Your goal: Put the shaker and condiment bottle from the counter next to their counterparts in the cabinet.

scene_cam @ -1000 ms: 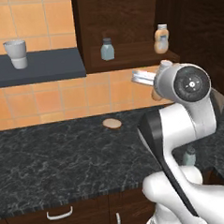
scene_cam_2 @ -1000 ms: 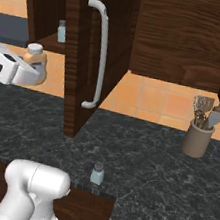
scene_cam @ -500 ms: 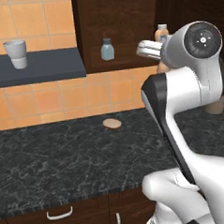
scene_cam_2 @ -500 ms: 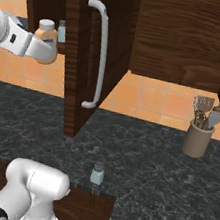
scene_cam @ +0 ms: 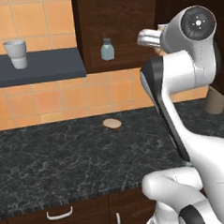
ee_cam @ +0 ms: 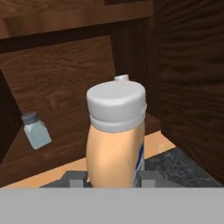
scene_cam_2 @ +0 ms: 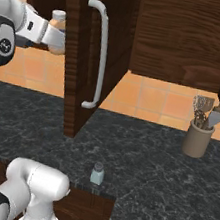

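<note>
Orange-tan and translucent, the condiment bottle (ee_cam: pixel 114 135) sits clamped between the fingers of the gripper (ee_cam: pixel 113 177), grey cap up, raised to the open mouth of the cabinet (ee_cam: pixel 65 70). The bottle's cap also shows past the door edge in the right base view (scene_cam_2: pixel 58 17). Inside, on the cabinet floor, the matching shaker (scene_cam: pixel 107 49) stands at the left; behind the held bottle a grey cap top (ee_cam: pixel 121 78) peeks out, probably the wider twin bottle, though its body is hidden. The shaker (scene_cam_2: pixel 97 173) to be moved stands on the counter (scene_cam_2: pixel 138 162) near its front edge, untouched. Risk, as judged: the held bottle lines up almost directly with the hidden twin, so pushing straight in could knock it over; the open door (scene_cam_2: pixel 86 52) hangs just beside the wrist, and a sideways correction could clip it. Releasing while the bottle is tilted or above the cabinet floor could topple it. Surroundings: black veined stone worktop, orange tile wall, a flat tan disc (scene_cam: pixel 112 123), a utensil crock (scene_cam_2: pixel 198 138), and a whitish cup (scene_cam: pixel 16 54) on the dark grey-blue wall shelf (scene_cam: pixel 45 68).
</note>
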### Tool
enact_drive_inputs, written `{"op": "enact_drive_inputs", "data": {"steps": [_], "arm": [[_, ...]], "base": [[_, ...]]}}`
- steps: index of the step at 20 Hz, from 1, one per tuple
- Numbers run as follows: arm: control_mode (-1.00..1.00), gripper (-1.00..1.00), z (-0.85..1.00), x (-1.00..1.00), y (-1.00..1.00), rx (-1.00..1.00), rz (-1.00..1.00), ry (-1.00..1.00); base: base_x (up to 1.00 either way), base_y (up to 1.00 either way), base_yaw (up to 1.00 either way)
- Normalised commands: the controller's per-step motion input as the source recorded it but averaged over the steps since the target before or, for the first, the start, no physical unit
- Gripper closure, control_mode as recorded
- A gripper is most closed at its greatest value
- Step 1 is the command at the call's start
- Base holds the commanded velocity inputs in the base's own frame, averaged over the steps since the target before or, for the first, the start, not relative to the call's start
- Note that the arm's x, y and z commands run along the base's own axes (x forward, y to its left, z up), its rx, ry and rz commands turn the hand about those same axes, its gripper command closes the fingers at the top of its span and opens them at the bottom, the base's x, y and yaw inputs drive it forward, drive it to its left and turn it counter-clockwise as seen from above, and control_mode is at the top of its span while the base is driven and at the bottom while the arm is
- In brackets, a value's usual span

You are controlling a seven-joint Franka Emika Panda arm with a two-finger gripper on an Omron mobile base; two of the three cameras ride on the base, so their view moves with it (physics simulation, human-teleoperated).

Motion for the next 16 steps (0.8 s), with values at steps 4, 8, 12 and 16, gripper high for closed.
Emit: {"op": "enact_drive_inputs", "data": {"steps": [4, 8, 12, 16], "arm": [[-1.00, 1.00, 0.00, 0.39, -0.14, -0.06, 0.00, -0.04], [-1.00, 1.00, 0.00, 0.38, -0.13, -0.08, 0.00, -0.06], [-1.00, 1.00, 0.00, 0.40, -0.07, -0.05, 0.00, 0.00], [-1.00, 1.00, 0.00, 0.45, -0.05, -0.02, 0.00, 0.00]], "base": [[0.00, 0.00, 0.00], [0.00, 0.00, 0.00], [0.00, 0.00, 0.00], [0.00, 0.00, 0.00]]}}
